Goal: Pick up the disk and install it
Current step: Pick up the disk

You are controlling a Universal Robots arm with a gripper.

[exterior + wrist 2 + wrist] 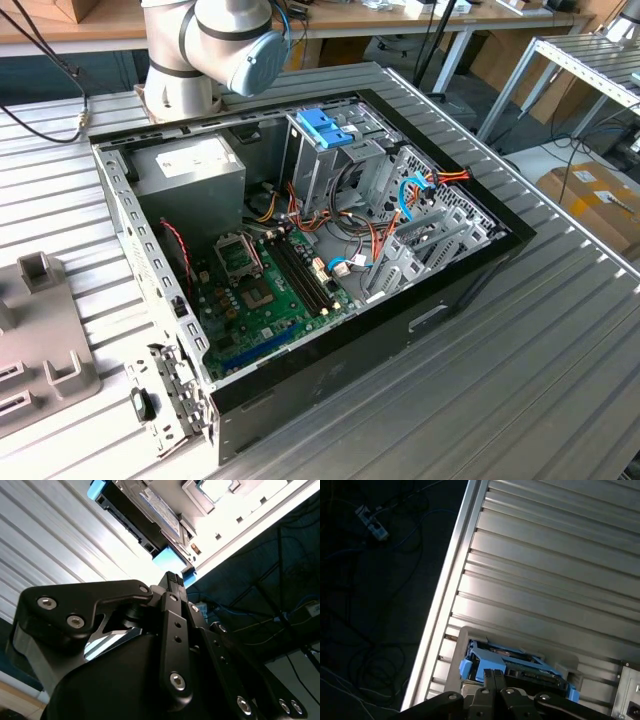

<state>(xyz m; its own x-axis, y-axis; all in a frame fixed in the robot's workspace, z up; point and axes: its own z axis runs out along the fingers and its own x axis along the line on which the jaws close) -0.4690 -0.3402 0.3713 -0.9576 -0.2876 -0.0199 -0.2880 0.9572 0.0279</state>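
Observation:
The disk (520, 666) is a flat silver-grey drive with blue side rails. It lies in a pale holder on the ribbed metal table (545, 570), close to the table's edge. In the second wrist view the disk (150, 510) lies just beyond my fingertips, with one blue rail end nearest them. My gripper (493, 674) hovers over the disk's near end, its black fingers pressed together with nothing between them. In the second wrist view the gripper (172, 577) is apart from the disk. The arm (220, 40) rises at the back of the exterior view.
An open computer case (470, 270) lies on the table, with a motherboard (265, 290), cables, a tall metal cage with a blue top (325, 130) and a grey box (190, 165). A grey fixture (40, 340) sits at the exterior view's left. Dark floor with cables lies past the table edge (447, 595).

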